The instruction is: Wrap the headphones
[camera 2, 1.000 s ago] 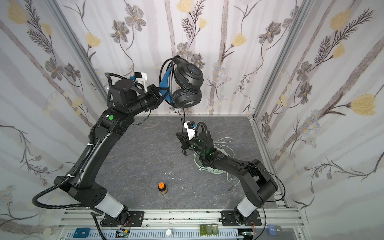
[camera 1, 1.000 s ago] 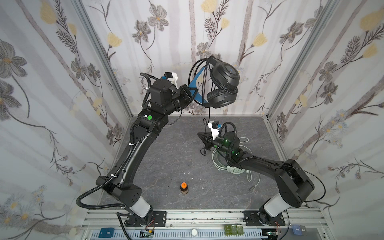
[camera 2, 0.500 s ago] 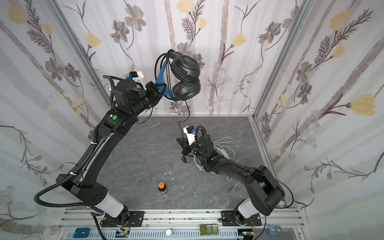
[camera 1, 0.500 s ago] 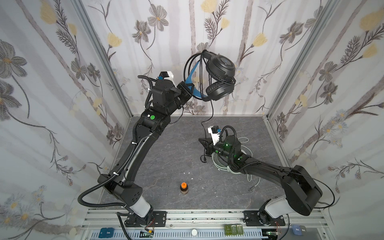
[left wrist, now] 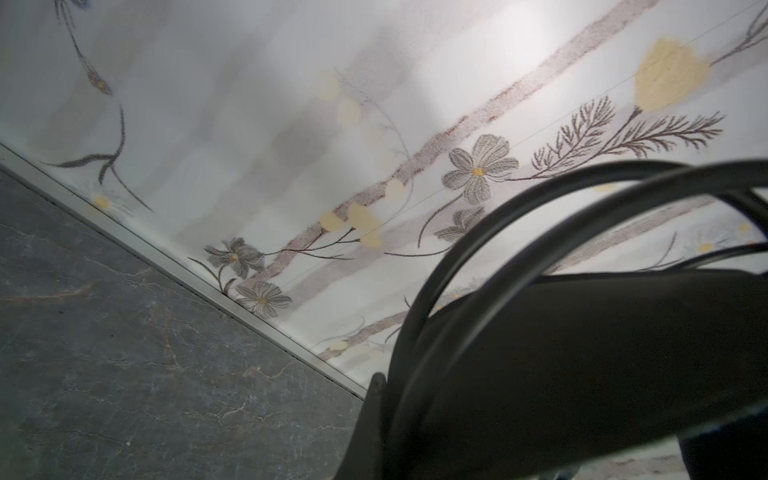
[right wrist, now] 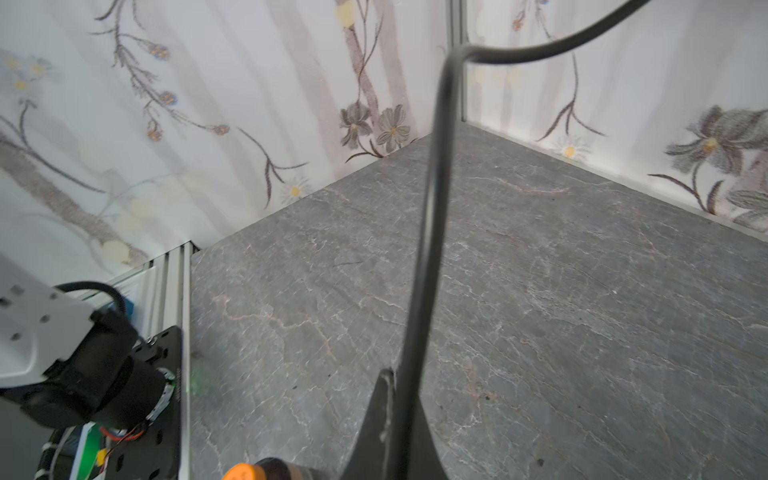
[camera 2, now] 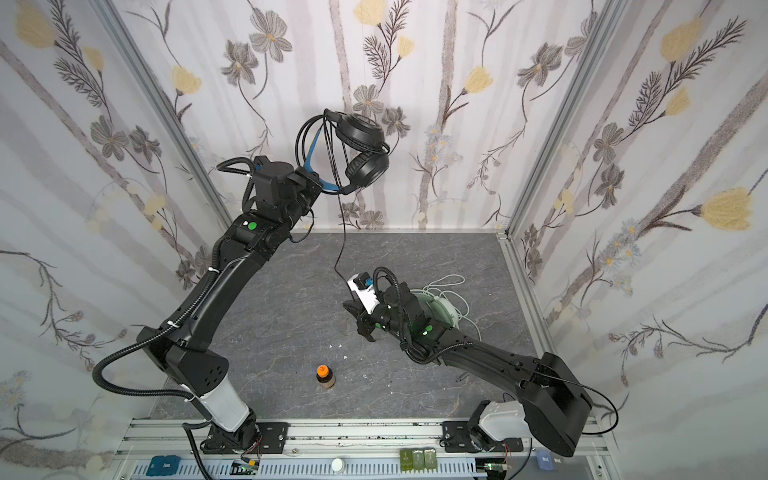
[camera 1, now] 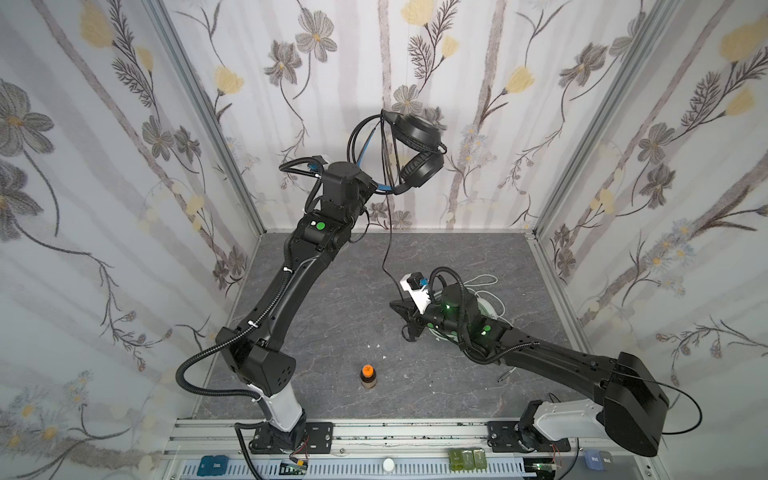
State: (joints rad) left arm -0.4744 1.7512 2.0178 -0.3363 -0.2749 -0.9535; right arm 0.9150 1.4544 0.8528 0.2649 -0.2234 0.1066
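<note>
Wallpaper with grey and yellow flowers lines 3 sides of the cell, and the table is flat dark grey, veined like slate. Up near the back wall, the black headphones are held in the air: 2 round padded cups, 1 stacked over the other, joined by thin wire hoops and a blue inner band. The long axis runs roughly level, hoops toward the left arm and cups toward the right.

The left gripper is clamped tight on the blue band. Several turns of the black cable cross the headset. From there 1 strand drops to the right gripper, pinched closed on it low over the table.

Just behind that arm the mint green headphones lie flat, with their white-green cable in loose loops toward the back. A small brown bottle with an orange cap stands upright near the front edge, well apart from both arms. Open grey surface stretches from it to the left wall
</note>
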